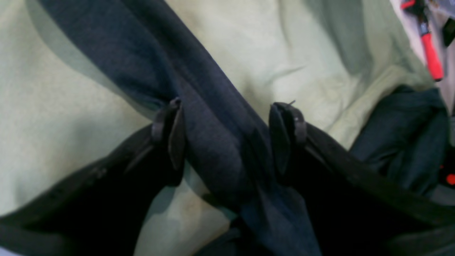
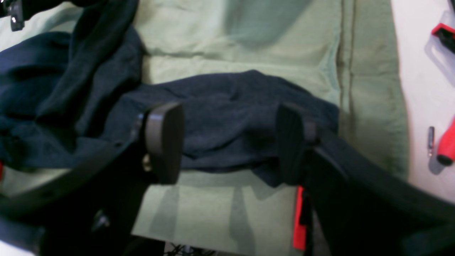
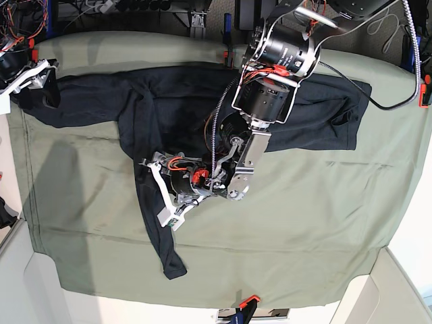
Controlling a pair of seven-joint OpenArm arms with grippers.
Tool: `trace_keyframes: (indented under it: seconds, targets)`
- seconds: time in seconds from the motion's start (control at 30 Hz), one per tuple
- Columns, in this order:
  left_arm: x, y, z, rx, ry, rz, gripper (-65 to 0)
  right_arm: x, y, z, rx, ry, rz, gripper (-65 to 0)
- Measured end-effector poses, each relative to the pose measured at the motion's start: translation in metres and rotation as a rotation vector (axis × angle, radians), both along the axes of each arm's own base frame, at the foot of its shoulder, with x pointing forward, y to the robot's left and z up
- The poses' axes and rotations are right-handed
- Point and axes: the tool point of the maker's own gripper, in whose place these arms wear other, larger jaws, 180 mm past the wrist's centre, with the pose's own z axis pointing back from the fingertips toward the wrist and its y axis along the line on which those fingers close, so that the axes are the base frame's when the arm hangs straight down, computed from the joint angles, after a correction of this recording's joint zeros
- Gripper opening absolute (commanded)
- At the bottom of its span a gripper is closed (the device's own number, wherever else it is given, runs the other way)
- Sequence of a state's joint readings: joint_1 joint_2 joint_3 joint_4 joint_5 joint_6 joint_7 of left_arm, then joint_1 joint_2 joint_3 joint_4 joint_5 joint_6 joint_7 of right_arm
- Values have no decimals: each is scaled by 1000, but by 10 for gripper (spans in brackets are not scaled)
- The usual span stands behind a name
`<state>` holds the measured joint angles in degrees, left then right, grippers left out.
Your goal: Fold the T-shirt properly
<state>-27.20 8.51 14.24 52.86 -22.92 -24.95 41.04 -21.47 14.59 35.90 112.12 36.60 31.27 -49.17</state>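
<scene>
The dark T-shirt (image 3: 182, 101) lies spread across the back of the olive-green cloth, with one long sleeve running down toward the front. My left gripper (image 3: 165, 196) is at that sleeve. In the left wrist view the left gripper (image 1: 229, 135) is open, its two fingers on either side of the sleeve (image 1: 209, 106), which fills the gap. My right gripper (image 3: 30, 77) is at the far left by the other sleeve's end. In the right wrist view the right gripper (image 2: 229, 142) is wide open above the sleeve end (image 2: 231, 103), not gripping it.
The olive-green cloth (image 3: 304, 223) covers the table and is wrinkled. Red-handled tools (image 2: 446, 142) lie on the white surface beyond its edge. A red clamp holds the cloth at the front edge. The left arm's large body (image 3: 270, 74) hangs over the shirt's middle.
</scene>
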Motion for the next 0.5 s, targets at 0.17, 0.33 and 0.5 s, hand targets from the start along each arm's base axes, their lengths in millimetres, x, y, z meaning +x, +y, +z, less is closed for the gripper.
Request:
trace_keyframes:
  seconds: [0.17, 0.33, 0.5]
  targets:
    - [10, 14, -8, 83, -34, 51, -302, -2, 0, -1, 0, 7, 0, -247]
    - [13, 20, -11, 121, -47, 69, -640, -2, 0, -1, 0, 6, 0, -247]
    - [10, 19, -12, 142, -56, 25, -650, -2, 0, -1, 0, 5, 0, -247]
